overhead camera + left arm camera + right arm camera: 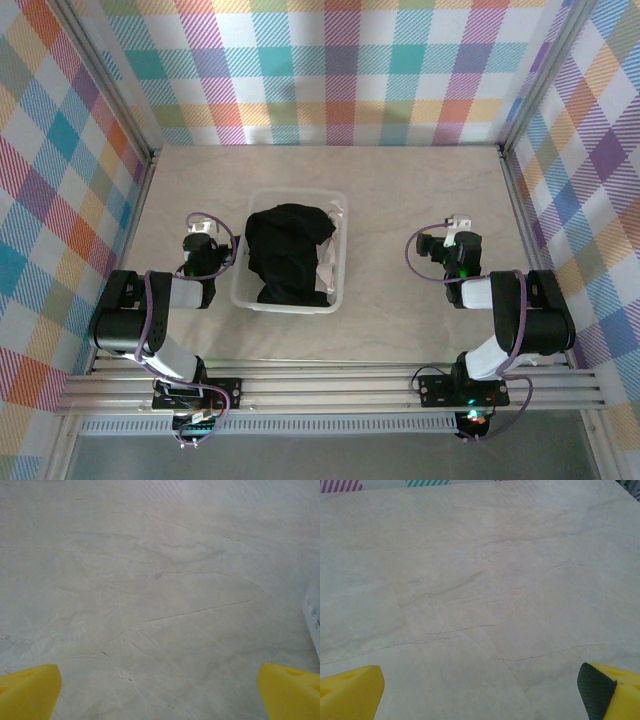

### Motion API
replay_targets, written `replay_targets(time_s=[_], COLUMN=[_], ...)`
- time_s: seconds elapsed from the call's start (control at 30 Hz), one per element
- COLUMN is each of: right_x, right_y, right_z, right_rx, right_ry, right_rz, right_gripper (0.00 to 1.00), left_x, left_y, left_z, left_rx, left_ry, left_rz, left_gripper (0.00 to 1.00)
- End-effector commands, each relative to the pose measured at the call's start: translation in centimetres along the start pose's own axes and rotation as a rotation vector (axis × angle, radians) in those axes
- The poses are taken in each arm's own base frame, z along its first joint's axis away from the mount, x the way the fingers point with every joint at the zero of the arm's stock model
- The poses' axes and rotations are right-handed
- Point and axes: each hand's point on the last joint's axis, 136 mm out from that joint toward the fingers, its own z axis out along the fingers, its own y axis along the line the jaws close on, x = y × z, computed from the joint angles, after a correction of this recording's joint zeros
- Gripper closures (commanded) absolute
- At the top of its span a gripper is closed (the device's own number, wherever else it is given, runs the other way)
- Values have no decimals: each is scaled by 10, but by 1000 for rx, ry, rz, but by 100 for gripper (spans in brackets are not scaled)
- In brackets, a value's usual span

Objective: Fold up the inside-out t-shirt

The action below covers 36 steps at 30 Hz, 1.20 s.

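Plaid-papered walls enclose a pale, marble-veined bench (400,180). At its middle stands a translucent white plastic bin (300,193). The black fabric inside-out t-shirt (288,250) lies heaped inside it, with a scrap of white cloth (329,268) tucked at its right side. The left pincer (203,232) sits near the bin and the right pincer (455,228) well apart from it, each over bare bench, both spread wide and holding nothing. The likely trouble is in the heap: a pinch could take several layers or snag the white cloth, and a caught hem might drag the light bin along. A finger could also clip the bin's wall.
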Motion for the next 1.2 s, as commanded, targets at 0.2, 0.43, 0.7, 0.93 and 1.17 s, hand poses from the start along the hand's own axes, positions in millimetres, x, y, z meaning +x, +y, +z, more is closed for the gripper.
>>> replay_targets(time_s=[0.2, 0.43, 0.7, 0.93, 1.17], right_x=[-21, -53, -121, -100, -23], right_y=[7, -24, 46, 258, 389], right_z=[0, -35, -100, -142, -140], right_rx=[-30, 158, -204, -791, -962], right_ry=[-63, -116, -164, 134, 360], right_rz=[-1, 84, 320, -191, -510], right_gripper=[0, 0, 2, 0, 0], left_x=[-12, -61, -99, -110, -106], left_y=[-6, 66, -16, -90, -67], left_z=[0, -58, -100, -121, -123], left_rx=[10, -381, 125, 405, 262], left_ry=[-38, -109, -13, 205, 166], left_rz=[7, -230, -450, -383, -389], left_gripper=[0, 0, 1, 3, 1])
